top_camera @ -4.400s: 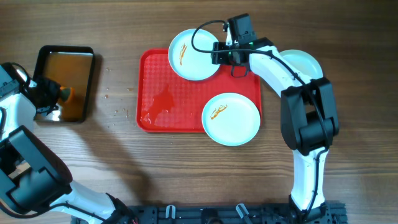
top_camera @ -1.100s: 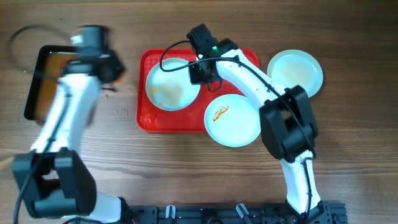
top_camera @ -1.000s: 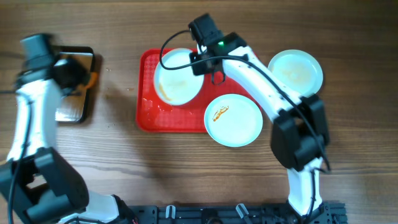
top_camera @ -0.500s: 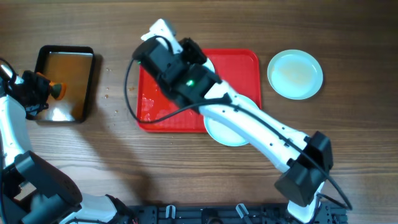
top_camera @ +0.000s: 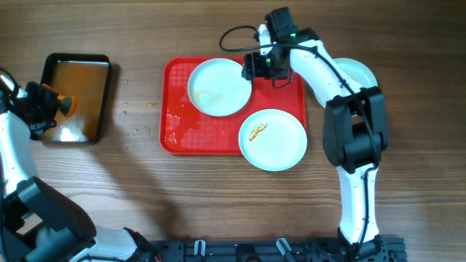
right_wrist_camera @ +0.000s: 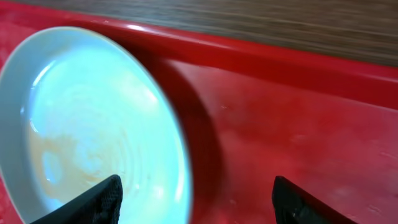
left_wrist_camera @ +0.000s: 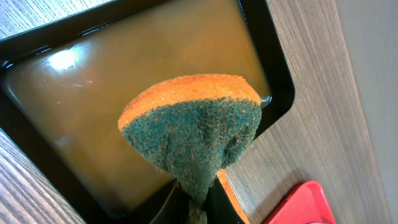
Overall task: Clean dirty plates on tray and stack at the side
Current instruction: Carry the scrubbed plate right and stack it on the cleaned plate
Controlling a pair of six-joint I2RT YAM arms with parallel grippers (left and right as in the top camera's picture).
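Overhead: wiped plate (top_camera: 220,87) is logged on the tray (top_camera: 182,135), rim just left of the right tool (top_camera: 254,67), which is spread and empty. Sponge (left_wrist_camera: 193,137) is clenched in the left tool (left_wrist_camera: 194,202), well apart.

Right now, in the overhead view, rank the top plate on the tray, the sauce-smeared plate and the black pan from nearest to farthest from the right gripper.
From the right gripper:
1. The top plate, on the tray, right at the fingertips.
2. The sauce-smeared plate, at the tray's near right corner.
3. The black pan, far off beyond the tray's left edge.
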